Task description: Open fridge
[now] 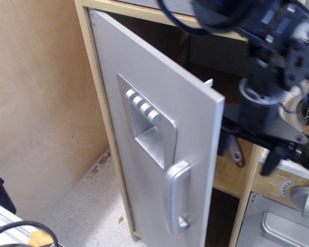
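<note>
A plain light-wood wall [36, 103] fills the left side, with a pale speckled floor [87, 206] at its foot. Next comes the fridge [154, 154], its light wood frame standing upright and its grey-silver door swung partly open on left-hinged edge, the free edge well clear of the frame. The door carries a square recessed dispenser [147, 134] with four round knobs [141, 104] along its top, and a vertical silver handle [176, 198] lower down. Behind the door edge, a dark interior and a wooden shelf [232, 172] show. To the right the blurred black claw [270, 144] reaches in behind the door's free edge; how wide it stands, and whether it grips anything, I cannot tell. Lower right sits a small silver oven door [283, 226].
</note>
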